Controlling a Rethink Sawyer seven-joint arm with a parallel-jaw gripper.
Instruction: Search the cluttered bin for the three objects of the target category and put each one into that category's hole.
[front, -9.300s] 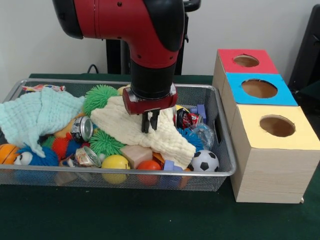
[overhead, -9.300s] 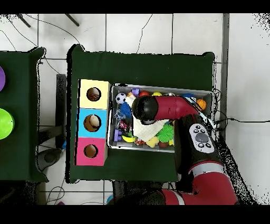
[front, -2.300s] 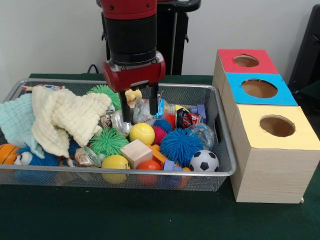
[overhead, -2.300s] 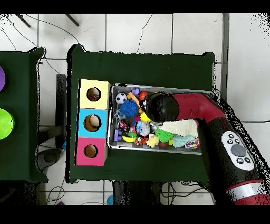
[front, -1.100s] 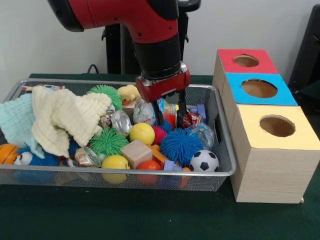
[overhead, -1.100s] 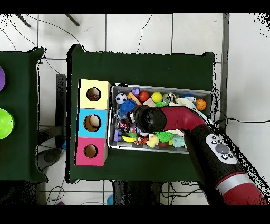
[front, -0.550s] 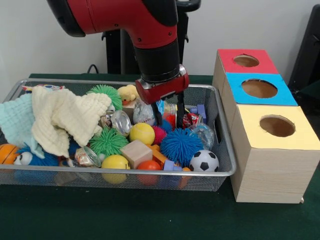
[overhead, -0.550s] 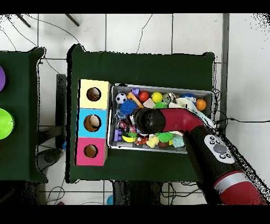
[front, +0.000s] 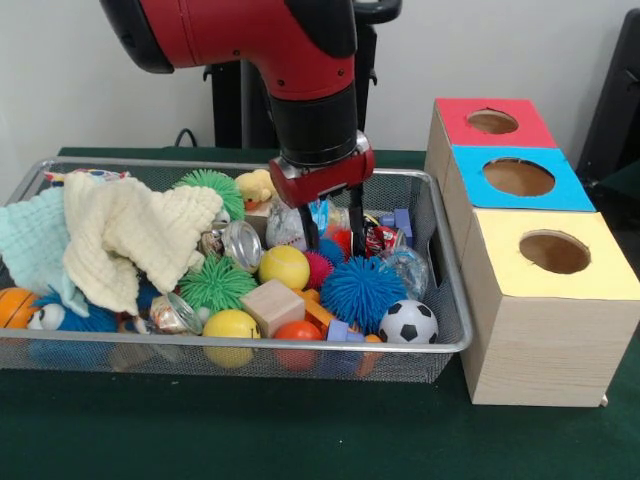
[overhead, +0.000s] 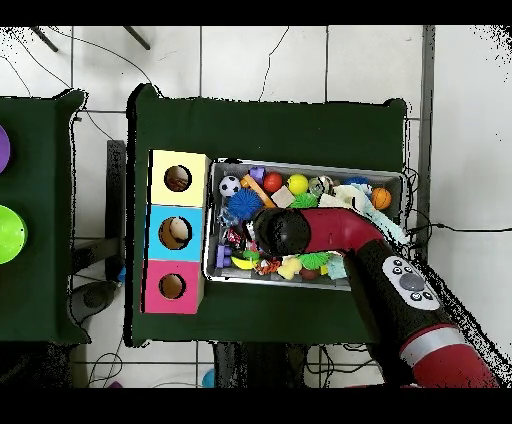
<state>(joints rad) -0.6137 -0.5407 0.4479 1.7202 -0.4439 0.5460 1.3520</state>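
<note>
The gripper (front: 330, 232) hung inside the wire mesh bin (front: 448, 300), its two dark fingers (front: 357, 232) spread apart and pointing down into the clutter toward the bin's right-hand part in the front view. Nothing was clamped between them. One finger stood in front of a clear crinkled wrapper (front: 288, 222); the other came down just beside a red crushed can (front: 378, 240). Whether either tip actually touched these could not be told.

The red and black arm (front: 300, 70) descended from the upper left of the front view, its black wrist vertical above the red gripper housing. In the overhead view the arm (overhead: 340, 232) reached across the bin (overhead: 395, 180) from the lower right, hiding the gripper beneath it.

Below the fingers lay a blue spiky ball (front: 362, 293), a pink spiky ball (front: 318, 269) and a yellow ball (front: 284, 267). Nearer the front rim sat a wooden cube (front: 272, 305), a soccer ball (front: 408, 322), an orange-red ball (front: 298, 333) and another yellow ball (front: 230, 326). A cream cloth (front: 135, 235) lay heaped over a pale green cloth (front: 35, 240) at the bin's left end. A small yellow duck (front: 256, 186) sat by the far wall.

The sorting box (front: 530, 300) stood just beside the bin, with a red hole (front: 492, 122), a blue hole (front: 518, 177) and a yellow hole (front: 554, 252).
</note>
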